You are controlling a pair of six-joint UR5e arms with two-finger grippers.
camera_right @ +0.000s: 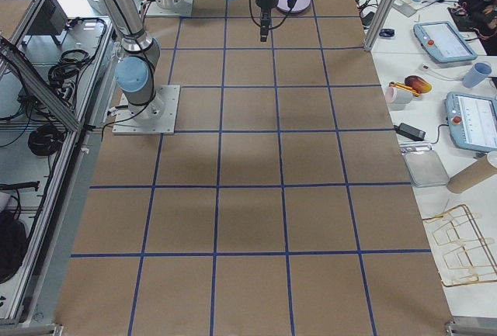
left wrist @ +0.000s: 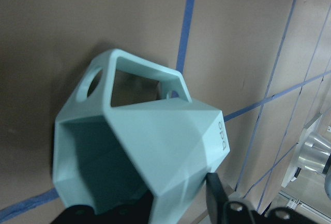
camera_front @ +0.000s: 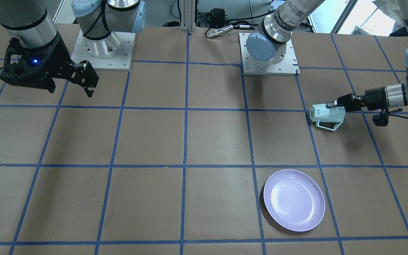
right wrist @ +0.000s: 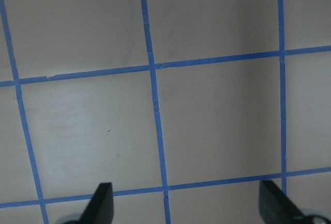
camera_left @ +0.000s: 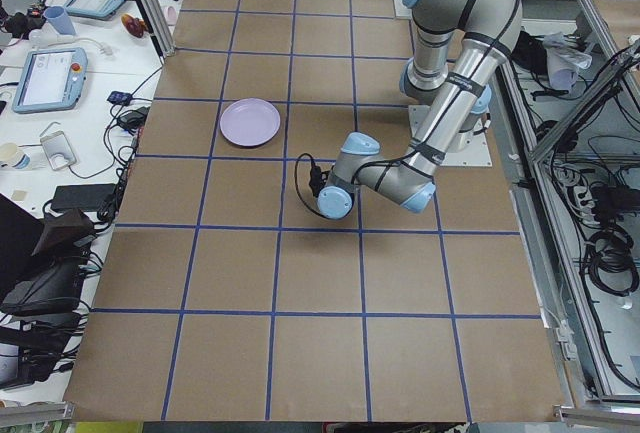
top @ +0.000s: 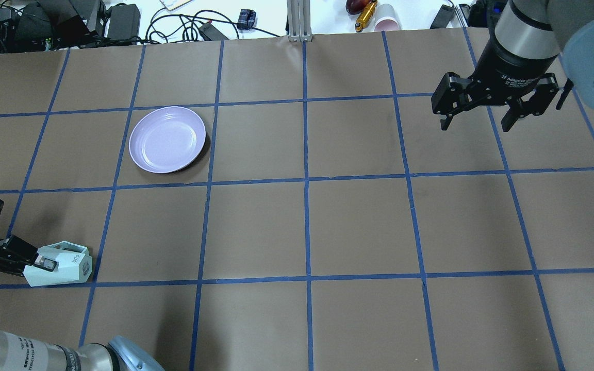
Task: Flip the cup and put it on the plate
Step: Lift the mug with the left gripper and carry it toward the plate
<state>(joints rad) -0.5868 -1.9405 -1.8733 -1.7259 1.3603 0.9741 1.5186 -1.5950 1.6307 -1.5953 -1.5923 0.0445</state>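
The pale mint faceted cup [top: 62, 265] lies on its side near the table's left front corner, handle [camera_front: 328, 125] toward the plate, dark print near its base. My left gripper [top: 44, 264] is closing on the cup's rim wall, one finger inside the mouth and one outside, as the left wrist view shows on the cup [left wrist: 155, 146]. The lavender plate [top: 167, 139] sits empty on the table about two squares farther out, also in the front view [camera_front: 293, 200]. My right gripper [top: 476, 126] hangs open and empty above the table's far right.
Blue tape lines grid the brown table [top: 307, 226]. Cables, power bricks and a pink cup [top: 387, 23] lie beyond the far edge. The two arm base plates [camera_front: 267, 53] stand on the robot's side of the table.
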